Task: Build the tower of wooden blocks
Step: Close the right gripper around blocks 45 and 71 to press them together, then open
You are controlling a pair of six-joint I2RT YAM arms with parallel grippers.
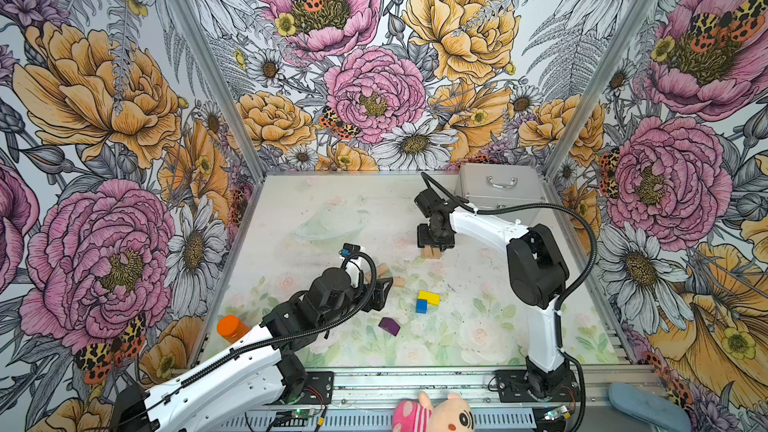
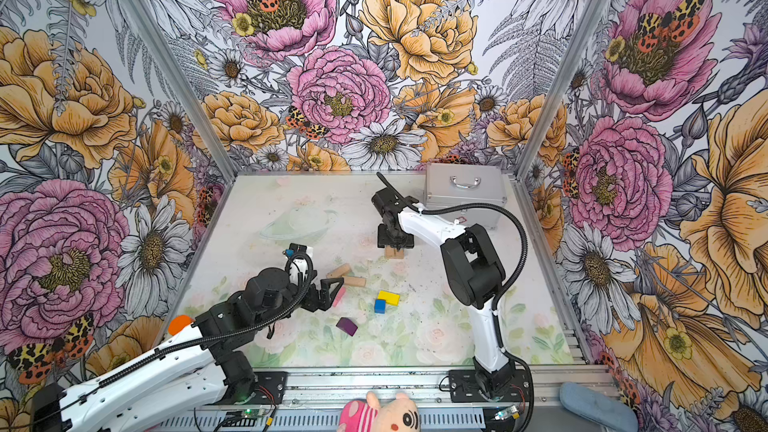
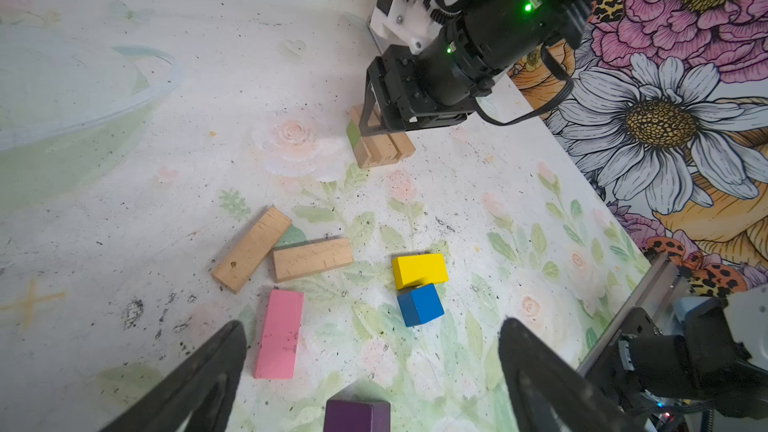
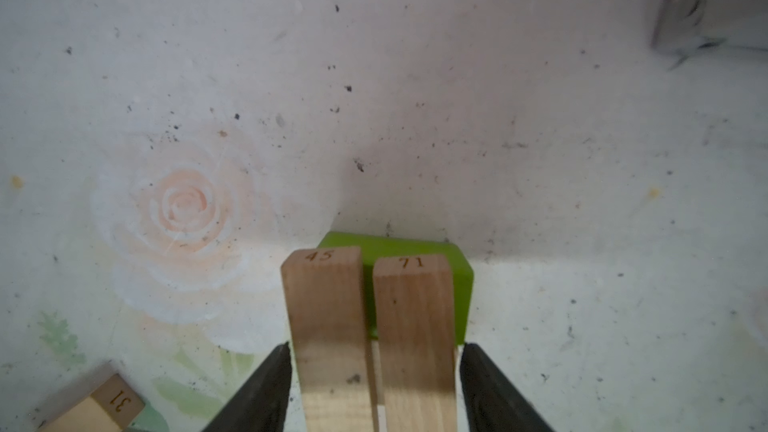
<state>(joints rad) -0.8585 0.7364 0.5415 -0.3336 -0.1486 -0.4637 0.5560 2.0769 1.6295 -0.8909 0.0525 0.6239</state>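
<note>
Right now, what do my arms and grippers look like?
The left arm and right arm have white shells, black joints and black bases. A ribbed black cable runs along each. The left gripper and right gripper are black, with tapered fingers. A green light glows on the right arm.

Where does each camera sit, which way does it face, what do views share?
Top views: high front, looking down at table; left arm, right arm show.
Left wrist: faces loose wood blocks and the tower; left gripper fingers show.
Right wrist: looks down on tower; right gripper fingers flank tan bars.
Shared: the tower, everywhere.
</note>
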